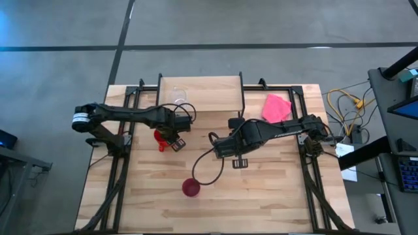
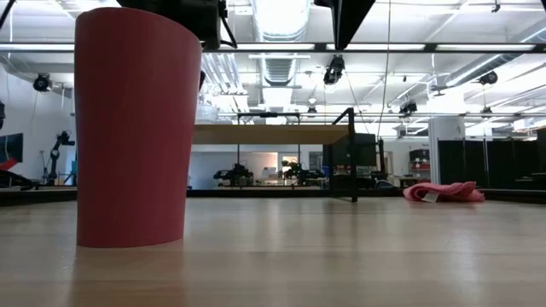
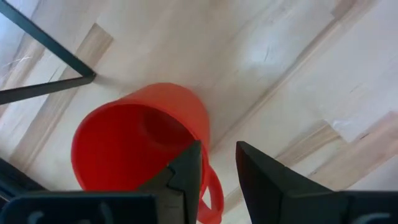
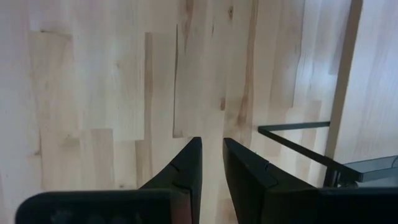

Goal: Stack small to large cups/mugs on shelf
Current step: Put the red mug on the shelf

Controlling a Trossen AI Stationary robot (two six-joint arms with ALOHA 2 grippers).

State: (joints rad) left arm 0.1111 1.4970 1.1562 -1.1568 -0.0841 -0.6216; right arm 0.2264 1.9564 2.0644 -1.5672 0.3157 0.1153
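Above the wooden table point(image 1: 261, 189), the left pincer point(image 3: 217, 163) hovers part open over the glossy red-orange mug point(image 3: 140, 140) near its handle.

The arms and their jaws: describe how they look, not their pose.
Both arms are dark, jointed and slim. The left arm has a white band near its outer end. A black cable loops from the right arm across the table. Each gripper has two dark, wedge-shaped jaws tapering to blunt tips: left gripper, right gripper.

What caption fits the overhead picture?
Left tool at red mug; glass on shelf; tumbler waits.
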